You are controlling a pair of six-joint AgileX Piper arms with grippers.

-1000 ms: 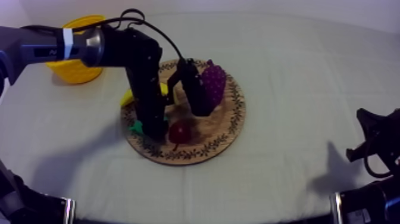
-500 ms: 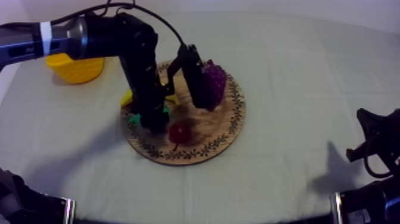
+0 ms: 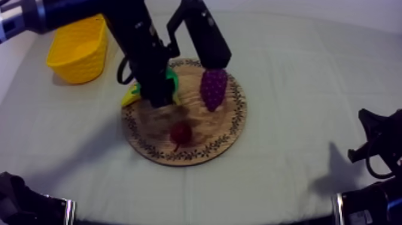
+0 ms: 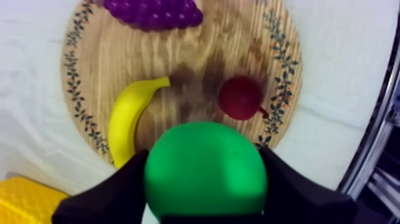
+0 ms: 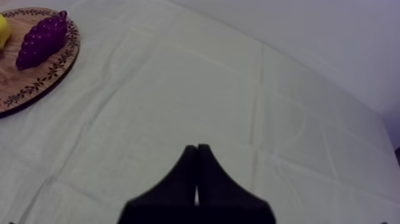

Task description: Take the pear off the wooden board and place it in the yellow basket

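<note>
The pear (image 4: 205, 173) is clamped by the left gripper (image 4: 204, 159) above the wooden board (image 4: 184, 65); the fingers of the right gripper (image 5: 197, 150) are seen together.

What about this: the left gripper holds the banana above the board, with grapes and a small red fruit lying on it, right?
No: the left gripper holds the pear; the banana lies on the board with the grapes and small red fruit. The left wrist view shows it.

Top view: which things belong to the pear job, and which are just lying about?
Job: pear, left gripper shut on it, wooden board, yellow basket.
Lying about: banana, bunch of grapes, small red fruit, right gripper, shut.
</note>
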